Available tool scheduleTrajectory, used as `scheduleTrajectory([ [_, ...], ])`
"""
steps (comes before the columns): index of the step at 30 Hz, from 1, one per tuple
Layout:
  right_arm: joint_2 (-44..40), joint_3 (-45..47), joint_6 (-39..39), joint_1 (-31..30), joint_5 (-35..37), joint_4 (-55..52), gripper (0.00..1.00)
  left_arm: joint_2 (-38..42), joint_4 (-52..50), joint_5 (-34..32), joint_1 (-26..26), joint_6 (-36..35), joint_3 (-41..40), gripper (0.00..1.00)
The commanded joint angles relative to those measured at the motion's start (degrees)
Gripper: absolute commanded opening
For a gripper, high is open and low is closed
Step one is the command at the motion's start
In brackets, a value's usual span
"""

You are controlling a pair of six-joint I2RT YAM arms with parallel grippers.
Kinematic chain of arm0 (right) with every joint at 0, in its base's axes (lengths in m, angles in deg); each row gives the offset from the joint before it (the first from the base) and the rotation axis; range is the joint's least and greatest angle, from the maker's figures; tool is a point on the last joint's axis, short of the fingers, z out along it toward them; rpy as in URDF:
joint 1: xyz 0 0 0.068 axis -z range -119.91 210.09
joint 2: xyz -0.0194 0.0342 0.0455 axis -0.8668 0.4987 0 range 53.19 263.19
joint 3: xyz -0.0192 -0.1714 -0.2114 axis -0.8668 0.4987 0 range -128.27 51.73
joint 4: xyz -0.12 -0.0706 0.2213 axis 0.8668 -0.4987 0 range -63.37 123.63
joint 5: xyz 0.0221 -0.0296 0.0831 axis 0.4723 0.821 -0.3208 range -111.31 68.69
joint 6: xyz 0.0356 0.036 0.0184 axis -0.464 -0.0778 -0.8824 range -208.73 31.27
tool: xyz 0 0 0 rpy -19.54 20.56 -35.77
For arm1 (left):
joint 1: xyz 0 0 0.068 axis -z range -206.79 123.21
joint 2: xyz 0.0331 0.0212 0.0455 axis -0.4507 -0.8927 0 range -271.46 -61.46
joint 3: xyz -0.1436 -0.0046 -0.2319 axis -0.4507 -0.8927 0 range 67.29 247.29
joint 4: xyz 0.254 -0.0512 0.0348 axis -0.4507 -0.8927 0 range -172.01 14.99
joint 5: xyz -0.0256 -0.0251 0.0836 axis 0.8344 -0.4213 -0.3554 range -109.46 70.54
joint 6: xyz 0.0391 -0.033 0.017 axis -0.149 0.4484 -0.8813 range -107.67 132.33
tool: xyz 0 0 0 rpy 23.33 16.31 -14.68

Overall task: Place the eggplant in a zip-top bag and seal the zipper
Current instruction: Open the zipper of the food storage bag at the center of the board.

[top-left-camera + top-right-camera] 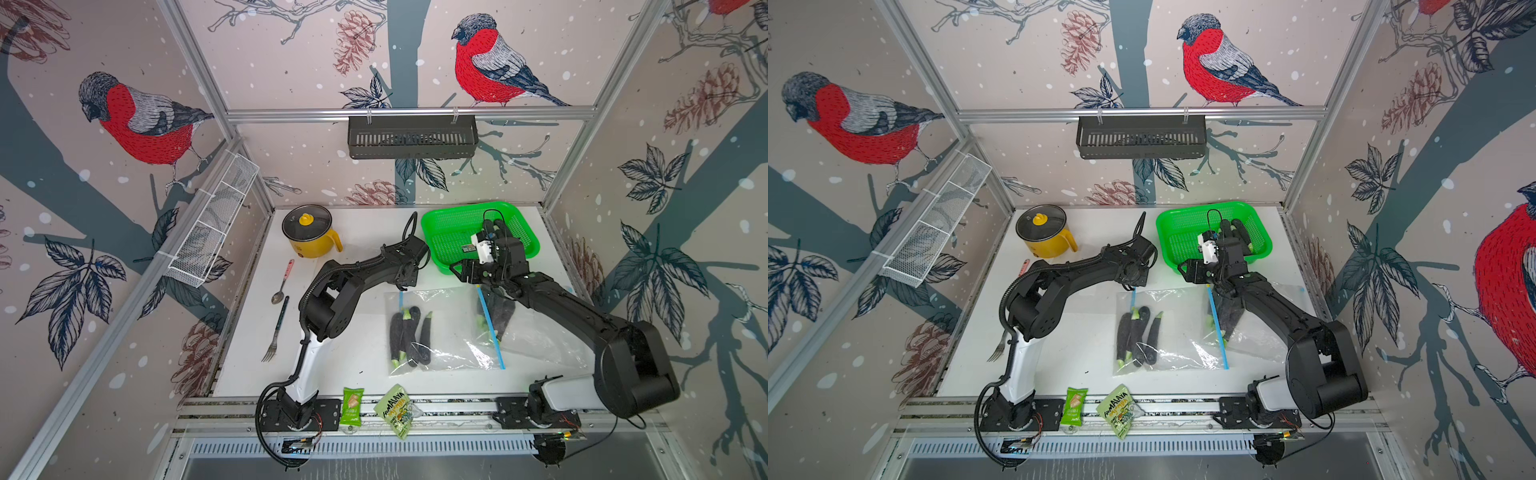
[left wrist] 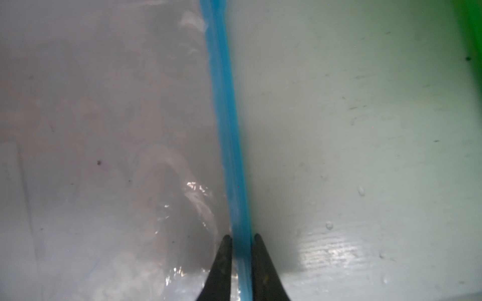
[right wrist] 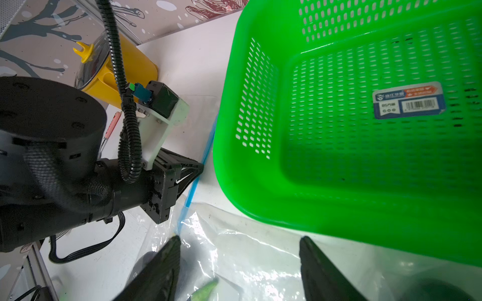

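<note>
Subject: four eggplants (image 1: 409, 336) lie inside a clear zip-top bag (image 1: 453, 332) mid-worktop (image 1: 353, 353), toward the near edge; further eggplants (image 1: 500, 311) show in a second bag (image 1: 540, 340) by the right edge, partly under the right arm; dark slim shapes (image 1: 1241, 232), apparently loose eggplants, sit in the green basket (image 3: 260, 198) at the far right corner.

Handling, as judged: each piece is slim, light and fairly firm; the skin may slip; best taken across the mid-body, not by the green stem. The bag film is thin, limp and glossy; it will buckle and slide under a push; the zipper strip (image 2: 227, 117) is its only stiff part and the proper place to hold.

Left gripper (image 2: 241, 235): narrowed to the strip's width, one fingertip against each edge, gripping the strip near the basket's near left corner; which bag owns that strip cannot be told.

Right gripper (image 3: 240, 237): jaws wide, nothing between them, hanging over bag film beside the basket's near wall.

Seal: not confirmed on any bag.
</note>
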Motion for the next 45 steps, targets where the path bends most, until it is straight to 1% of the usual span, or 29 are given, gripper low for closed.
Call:
scheduleTrajectory([
  [1,-0.6,0.3,0.6,-0.1,0.8,0.6,0.72,-0.3,-4.7,1.9,-0.4,0.1,-1.5,0.10],
  [5,-1.2,0.5,0.6,-0.3,1.3,0.0,0.72,0.6,-4.1,2.5,-0.5,-0.4,-1.5,0.01],
  [6,-1.4,0.5,0.7,-0.4,1.6,-0.1,0.72,1.0,-3.9,2.7,-0.7,-0.5,-1.4,0.00],
  [12,-1.4,-0.6,0.6,-1.6,2.7,-0.7,0.72,3.2,-4.2,4.1,-0.8,-1.7,-0.2,0.00],
  [18,1.3,-2.9,0.3,-4.8,2.5,0.2,0.72,7.3,-4.4,5.4,-0.8,-2.2,-0.2,0.00],
  [22,4.4,-4.9,-0.3,-7.2,1.9,1.3,0.72,9.6,-4.3,6.4,-1.0,-2.6,-0.2,0.00],
  [27,9.6,-8.4,-0.2,-10.1,1.7,2.8,0.71,11.8,-4.4,6.0,-1.4,-2.9,-0.2,0.00],
  [40,26.4,-23.1,1.1,-14.5,-0.9,1.3,0.71,15.1,-4.9,5.1,-2.8,-3.9,1.3,0.00],
  [45,31.0,-26.7,1.0,-15.3,-1.7,0.8,0.70,15.5,-4.7,5.1,-3.3,-4.1,1.7,0.00],
])
